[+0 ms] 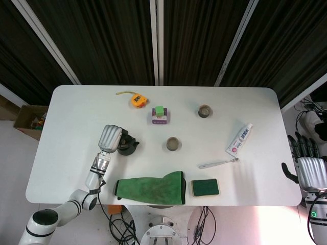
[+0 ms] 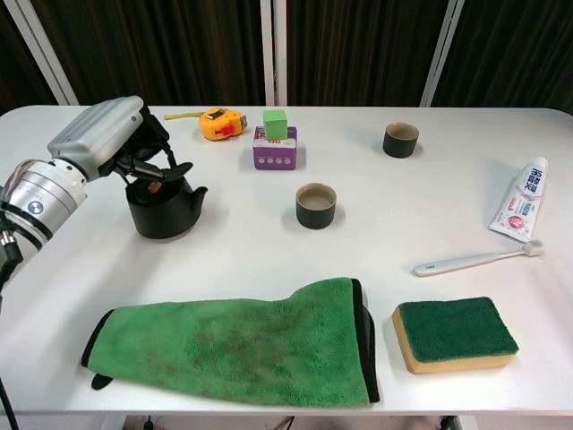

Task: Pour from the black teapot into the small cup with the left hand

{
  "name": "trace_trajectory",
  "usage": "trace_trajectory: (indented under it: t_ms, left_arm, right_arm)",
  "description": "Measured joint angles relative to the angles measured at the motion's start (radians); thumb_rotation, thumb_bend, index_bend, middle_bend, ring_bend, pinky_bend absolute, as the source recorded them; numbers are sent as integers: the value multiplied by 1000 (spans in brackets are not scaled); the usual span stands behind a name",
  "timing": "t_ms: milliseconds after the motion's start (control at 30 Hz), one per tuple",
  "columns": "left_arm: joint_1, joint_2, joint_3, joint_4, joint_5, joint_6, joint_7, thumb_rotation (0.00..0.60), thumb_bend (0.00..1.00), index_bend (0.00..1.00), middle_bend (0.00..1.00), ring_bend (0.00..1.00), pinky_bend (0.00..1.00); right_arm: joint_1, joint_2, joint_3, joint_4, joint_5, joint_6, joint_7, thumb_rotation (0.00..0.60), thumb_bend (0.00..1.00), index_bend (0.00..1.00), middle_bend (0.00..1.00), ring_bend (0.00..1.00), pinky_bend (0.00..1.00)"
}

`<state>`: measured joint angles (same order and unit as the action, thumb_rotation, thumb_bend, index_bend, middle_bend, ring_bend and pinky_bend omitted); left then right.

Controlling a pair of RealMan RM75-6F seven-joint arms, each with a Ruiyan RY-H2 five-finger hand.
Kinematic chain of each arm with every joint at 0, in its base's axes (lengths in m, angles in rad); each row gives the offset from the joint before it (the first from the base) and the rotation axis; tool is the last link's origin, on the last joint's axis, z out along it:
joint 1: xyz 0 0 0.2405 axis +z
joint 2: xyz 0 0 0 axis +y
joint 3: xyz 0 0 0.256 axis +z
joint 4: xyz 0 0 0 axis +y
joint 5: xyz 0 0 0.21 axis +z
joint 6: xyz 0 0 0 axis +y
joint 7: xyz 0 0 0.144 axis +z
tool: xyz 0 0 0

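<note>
A: Chest view shows the left hand [image 2: 106, 139] over the black teapot [image 2: 163, 204], fingers [image 2: 164, 172] curled around the handle region at its top; the grasp appears closed on the pot, which looks to be resting on the white table [image 2: 269, 251]. The right hand [image 1: 310, 171] hangs off the table's far right edge in the head view, fingers apart and holding nothing

B: Where is the target?

A: The nearer small cup [image 2: 315, 205] stands well to the right of the teapot, with bare table between them. A second cup [image 2: 400, 140] sits further back and to the right

B: What could go wrong?

A: Judged from these views, the grip sits high on the pot, so tilting may let the body swing or the lid slip. The spout [image 2: 200, 191] points toward the cup, but a pour begun short of the rim would wet the table. Mistaking the far cup for the target is a lesser risk

B: Anything obstructing?

A: Nothing lies on the direct path. A purple box [image 2: 275, 152] topped by a green cube [image 2: 275, 122] stands behind it, with an orange tape measure [image 2: 222, 123] further left. The green cloth [image 2: 237, 345] lies in front; sponge [image 2: 455, 334], toothbrush [image 2: 474, 261] and toothpaste tube [image 2: 520, 211] are well apart at right
</note>
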<state>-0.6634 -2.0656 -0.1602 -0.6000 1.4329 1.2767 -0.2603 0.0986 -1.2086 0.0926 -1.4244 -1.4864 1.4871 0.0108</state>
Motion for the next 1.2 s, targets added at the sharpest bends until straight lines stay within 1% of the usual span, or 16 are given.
trace_trajectory:
  t_ms: [167, 333, 400, 467, 633, 700, 1033, 1200]
  left_arm:
    - [0, -5, 0, 11, 3, -2, -17, 371, 219, 1000, 1000, 922, 752]
    - [-1, -8, -1, 20, 8, -3, -33, 348, 184, 1000, 1000, 917, 751]
    - [-1, -8, 1, 21, 10, -4, -34, 330, 165, 998, 1000, 909, 748]
    - [0, -7, 5, 22, 14, -5, -35, 295, 148, 984, 1000, 895, 741]
    - [2, -4, 13, 32, 25, -1, -38, 184, 127, 939, 979, 844, 714]
    - [2, -3, 17, 37, 30, 1, -38, 165, 127, 920, 962, 831, 705]
    - [1, -8, 34, 65, 52, 16, -27, 127, 125, 872, 896, 792, 689]
    - [-2, -12, 42, 82, 63, 24, -9, 116, 123, 779, 864, 773, 675]
  right_arm:
    - [0, 0, 0, 1, 1, 1, 1, 600, 311, 0, 0, 0, 0]
    - [1, 0, 0, 0, -1, 1, 1, 600, 311, 0, 0, 0, 0]
    - [1, 0, 1, 0, -1, 2, 1, 600, 311, 0, 0, 0, 0]
    - [1, 1, 1, 0, -1, 2, 0, 600, 311, 0, 0, 0, 0]
    - [2, 2, 1, -2, 0, 1, -1, 600, 311, 0, 0, 0, 0]
    - [2, 2, 2, -2, 0, 0, -1, 600, 311, 0, 0, 0, 0]
    - [3, 4, 1, -2, 0, 0, 1, 600, 311, 0, 0, 0, 0]
    - [1, 6, 2, -2, 1, 2, 4, 600, 311, 0, 0, 0, 0]
